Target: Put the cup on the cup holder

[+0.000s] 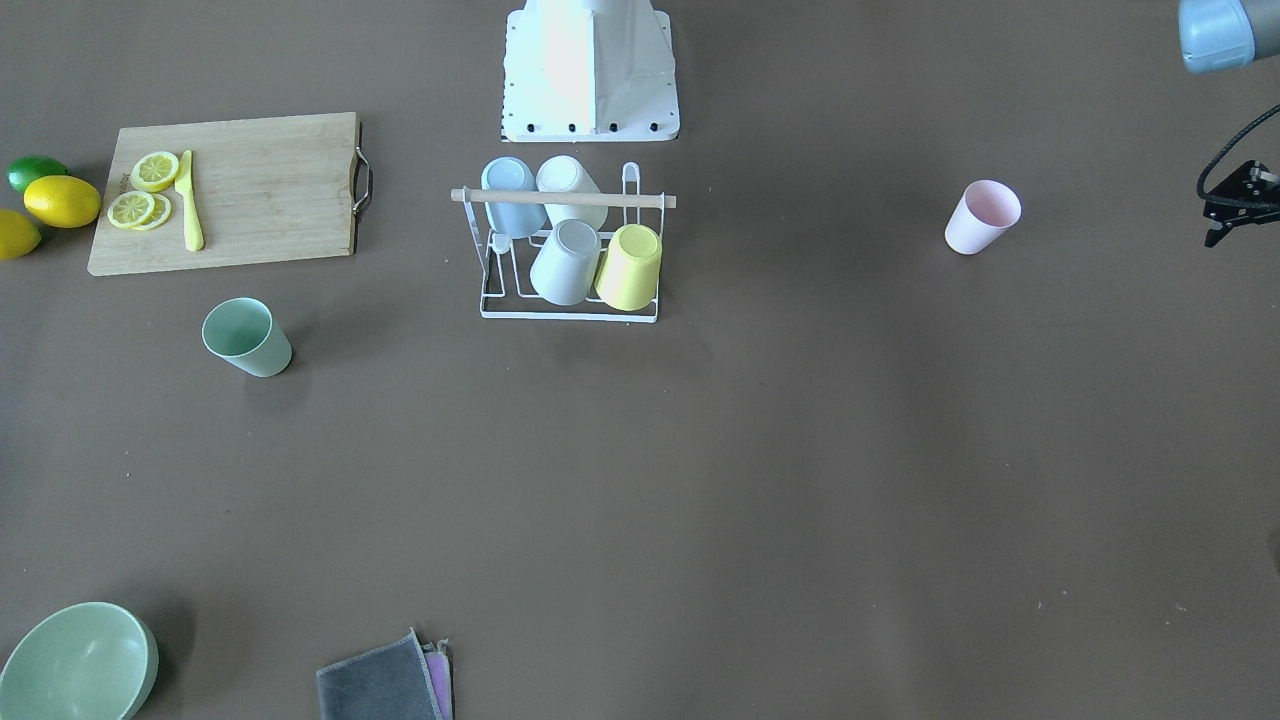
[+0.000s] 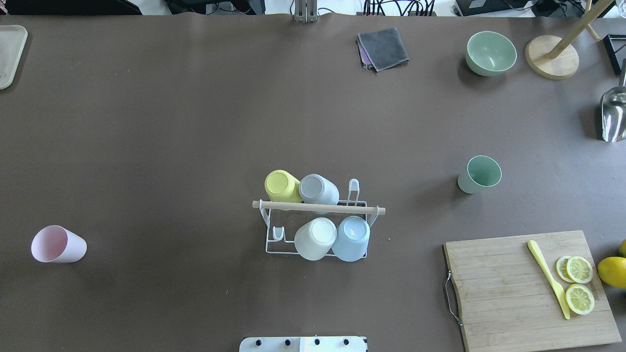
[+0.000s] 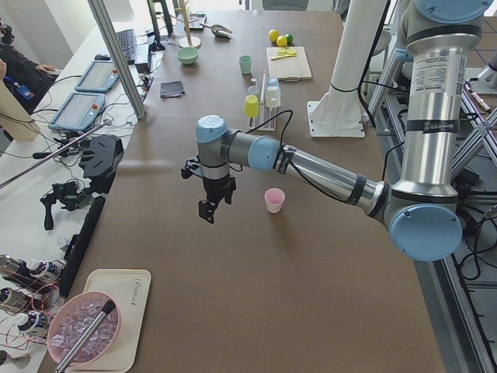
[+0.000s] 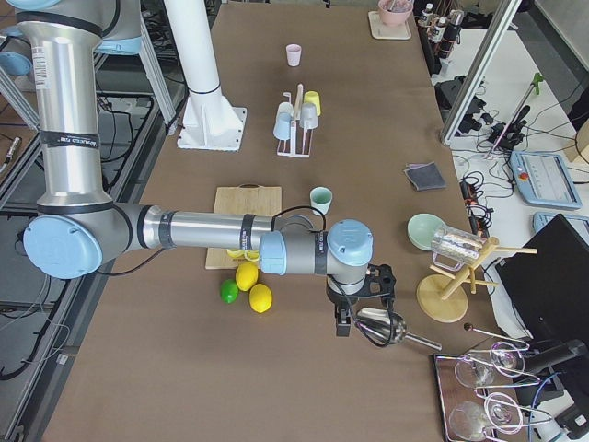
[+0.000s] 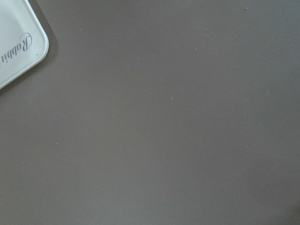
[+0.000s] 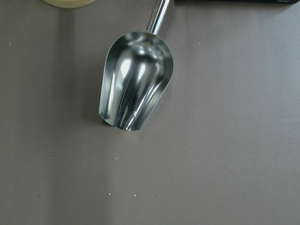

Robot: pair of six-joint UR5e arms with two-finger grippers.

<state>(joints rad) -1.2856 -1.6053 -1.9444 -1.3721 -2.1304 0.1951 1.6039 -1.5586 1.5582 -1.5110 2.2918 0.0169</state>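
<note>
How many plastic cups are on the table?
6. Four sit inverted on the cup holder: yellow cup, grey cup, white cup, blue cup. The pink cup stands to the robot's left, the green cup to its right.

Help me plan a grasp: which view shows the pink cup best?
The front-facing view: the pink cup stands upright, unobstructed, its open mouth visible. Overhead shows it nearer the edge; both side views show it small; wrist views miss it.

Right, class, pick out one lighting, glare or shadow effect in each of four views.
Exterior front-facing: the robot base is overexposed, detail washed out. Right wrist-mounted: bright streaky reflections on the metal scoop. Overhead exterior: the green cup casts a soft, faint shadow, so light is diffuse. Left wrist-mounted: the white tray's edge casts a soft shadow on the table.
</note>
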